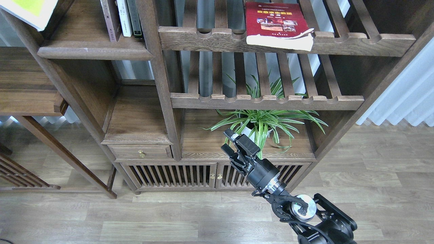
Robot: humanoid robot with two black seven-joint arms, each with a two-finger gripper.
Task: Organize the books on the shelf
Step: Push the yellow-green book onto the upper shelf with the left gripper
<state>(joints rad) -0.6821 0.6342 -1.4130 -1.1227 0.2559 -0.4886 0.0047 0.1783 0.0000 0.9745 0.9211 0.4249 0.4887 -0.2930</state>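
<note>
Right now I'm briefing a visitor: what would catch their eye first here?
Probably the red book lying flat on the top slatted rack, its curled pages overhanging the front rail. Next, the striped green plant low in the bookcase, with the right pincer just before it. A yellow-green book corner shows top left.

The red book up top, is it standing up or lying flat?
Lying flat. The red book shows its whole cover, resting on the slatted rack.

One red book, one yellow-green book, three upright thin books, one plant.
</note>
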